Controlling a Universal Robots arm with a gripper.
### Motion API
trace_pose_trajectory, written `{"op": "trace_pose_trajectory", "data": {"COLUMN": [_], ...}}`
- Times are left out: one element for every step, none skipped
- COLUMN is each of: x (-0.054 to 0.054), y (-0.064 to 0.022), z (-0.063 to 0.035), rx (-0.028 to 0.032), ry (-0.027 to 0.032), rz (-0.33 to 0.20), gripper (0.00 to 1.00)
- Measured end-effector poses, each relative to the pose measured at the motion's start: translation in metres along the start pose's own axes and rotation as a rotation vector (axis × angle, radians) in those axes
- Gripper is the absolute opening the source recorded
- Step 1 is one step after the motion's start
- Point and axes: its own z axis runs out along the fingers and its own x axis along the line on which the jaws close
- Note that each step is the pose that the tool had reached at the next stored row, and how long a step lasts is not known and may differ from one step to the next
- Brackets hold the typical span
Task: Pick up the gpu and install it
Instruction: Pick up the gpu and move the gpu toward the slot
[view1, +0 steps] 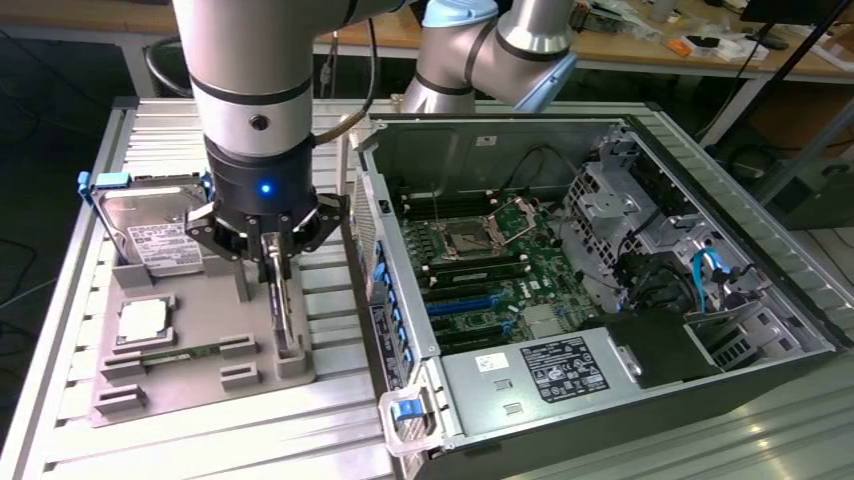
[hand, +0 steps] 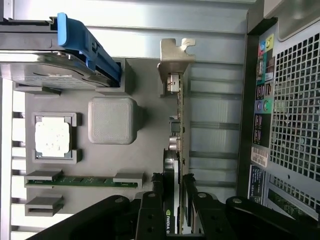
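One gripper (hand: 173, 186) hangs from the arm, clenched on the gpu (hand: 178, 115), with a dark finger pressed to each face of the thin card. The card stands on its long edge directly beneath the gripper, seated in a slot of a grey holder tray (hand: 145, 150). Its silver bracket (hand: 176, 54) is at the end farthest from the grip.

Farther out on one side of the gripper, the same tray holds a memory stick (hand: 80, 181), a square CPU chip (hand: 51, 136) and a hard drive (hand: 45, 70) with a blue rail. On the gripper's other side, just past the tray, an open computer case (view1: 601, 280) lies on the slatted counter (view1: 74, 330).

Because the hold sits near one end, the bracket end could probably bind in the slot. The card looks best drawn straight up, slowly and without twisting, until it is clear of the slot and the case wall.
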Motion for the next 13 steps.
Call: {"op": "trace_pose_trajectory", "data": {"x": [0.000,0.000,0.000,0.000,0.000,0.000,0.000,0.000,0.000,0.000,0.000,0.000,0.000], "y": [0.0000,0.0001,0.0001,0.0001,0.0001,0.0001,0.0001,0.0001,0.0001,0.0002,0.0002,0.0003,0.0003], "z": [-0.0014,-0.0025,-0.0035,-0.0045,-0.0055,-0.0064,-0.0072,-0.0081,-0.0091,-0.0112,-0.0135,-0.0165,-0.0196], "rx": [0.0010,0.0021,0.0031,0.0042,0.0055,0.0066,0.0076,0.0088,0.0099,0.0120,0.0133,0.0147,0.0157], "ry": [0.0001,0.0001,0.0002,0.0002,0.0003,0.0004,0.0004,0.0005,0.0005,0.0006,0.0007,0.0009,0.0011], "rz": [0.000,0.000,0.000,0.000,0.000,0.000,0.000,0.000,0.000,0.000,0.000,0.000,0.000], "gripper": [0.27,0.27,0.27,0.27,0.27,0.27,0.27,0.27,0.27,0.27,0.27,0.27,0.27]}}
